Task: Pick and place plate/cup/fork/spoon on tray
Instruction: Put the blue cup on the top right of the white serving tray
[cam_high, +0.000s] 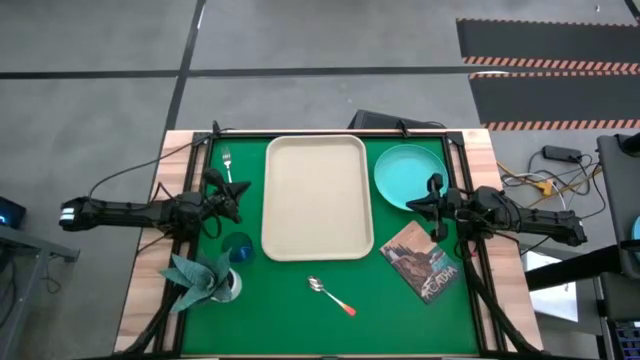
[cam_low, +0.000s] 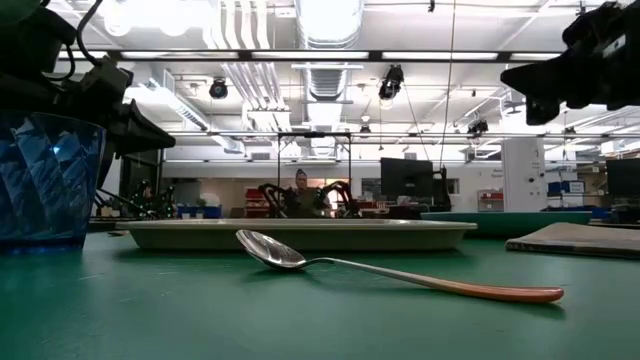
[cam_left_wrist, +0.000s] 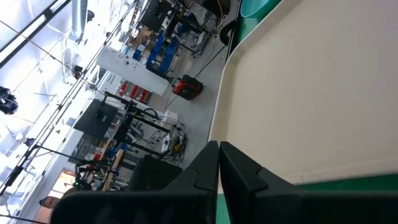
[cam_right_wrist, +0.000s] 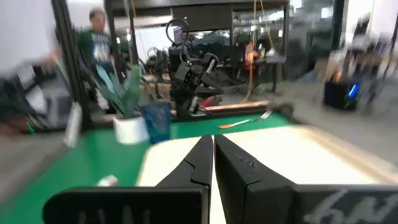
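Note:
The beige tray lies mid-table. The turquoise plate lies flat to its right at the far side. The fork lies left of the tray, and the dark-blue cup stands upright near the tray's near left corner. The spoon lies in front of the tray, bowl toward the left. My left gripper is shut and empty, between fork and cup, raised above the table. My right gripper is shut and empty, raised over the plate's near edge.
A white pot with a teal-green leafy plant stands at the near left beside the cup. A brown picture-covered book lies near the right edge, in front of the plate. Cables run along the table's far edge. A person stands in the room beyond.

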